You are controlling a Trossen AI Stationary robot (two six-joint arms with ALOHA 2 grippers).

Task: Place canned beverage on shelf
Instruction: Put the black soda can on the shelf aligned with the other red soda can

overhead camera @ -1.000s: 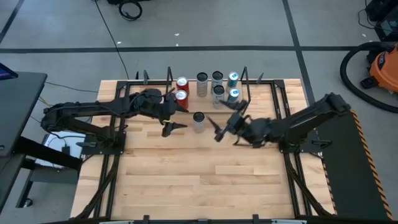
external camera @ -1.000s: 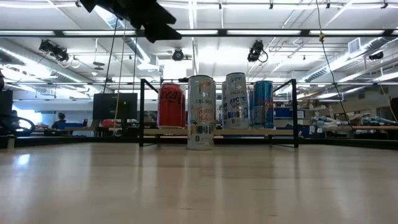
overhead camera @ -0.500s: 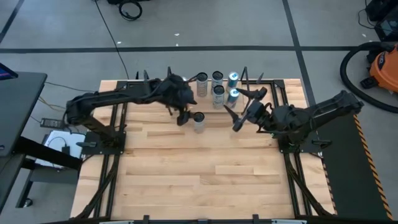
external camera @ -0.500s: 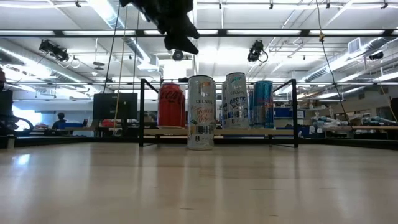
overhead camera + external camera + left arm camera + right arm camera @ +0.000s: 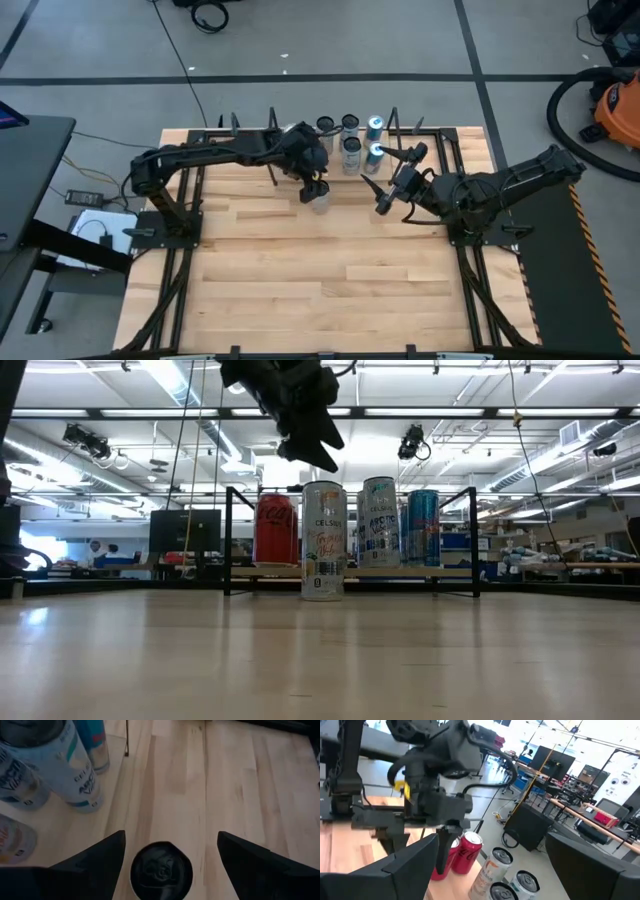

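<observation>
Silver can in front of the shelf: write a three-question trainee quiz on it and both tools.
1. True or false: the left tool is closed on the silver can.
2. Where does the silver can stand? A: on the shelf. B: on the table, in front of the shelf. C: in the right tool.
3. Fill in: the right tool's fingers are ___.
Key: 1 false, it hangs open above the can; 2 B; 3 open.

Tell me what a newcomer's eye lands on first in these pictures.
The left gripper hangs open just above a lone white can standing on the table in front of the shelf. On the shelf behind it stand red, white and blue cans. The right gripper waits open to the side, near the shelf's right end.
</observation>
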